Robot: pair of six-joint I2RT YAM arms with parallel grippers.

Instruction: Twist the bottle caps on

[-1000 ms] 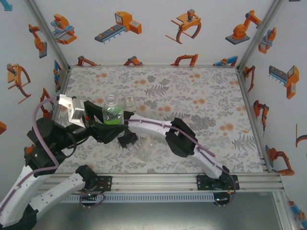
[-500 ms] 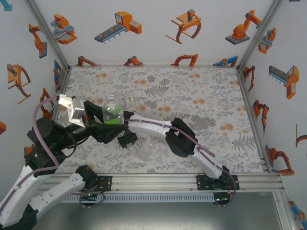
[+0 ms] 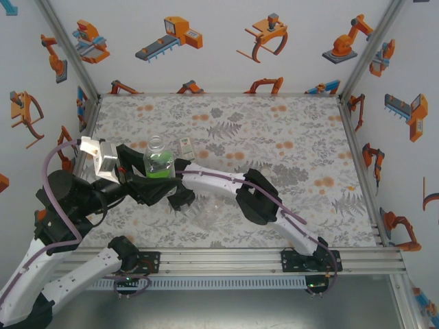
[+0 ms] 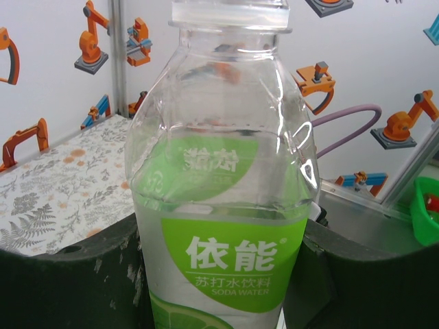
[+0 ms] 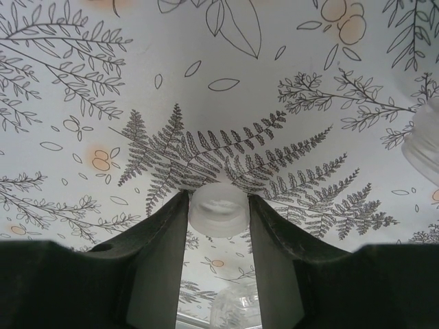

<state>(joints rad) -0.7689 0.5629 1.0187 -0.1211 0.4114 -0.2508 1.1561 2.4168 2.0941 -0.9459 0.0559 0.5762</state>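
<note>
- The left gripper (image 4: 221,281) has its jaws drawn in narrow around the lower body of a small clear plastic bottle with a bright green label (image 4: 226,205). One dark finger presses each flank of the label. The bottle stands roughly upright, with its long axis vertical.
- That bottle's threaded neck (image 4: 230,17) is bare at the top, so it looks to be the one waiting for a cap.
- The right gripper (image 5: 218,219) has its jaws nearly closed on a small round translucent white plastic cap (image 5: 218,209), pinched at its sides between the two dark fingers. I cannot tell whether the cap touches the fern-printed table (image 5: 226,82) or hangs just over it.
- In the top view the right gripper (image 3: 182,200) sits just to the near right of the green-labelled bottle (image 3: 158,163). It is lower than the bottle's mouth, and its fingers point down at the table. The left gripper (image 3: 147,181) is at the bottle's near left.
- The cap lies below and beside the neck, not over it. By my judgement the right arm must lift the cap, carry it above the mouth and line its axis with the bottle's vertical axis before any twist. The left arm need only hold firm.
- A plain clear unlabelled plastic bottle (image 3: 209,214) lies on the table to the near right of the green-labelled bottle. A small bottle with a white-and-green label (image 3: 186,145) sits just beyond the green-labelled bottle, to its far right.
</note>
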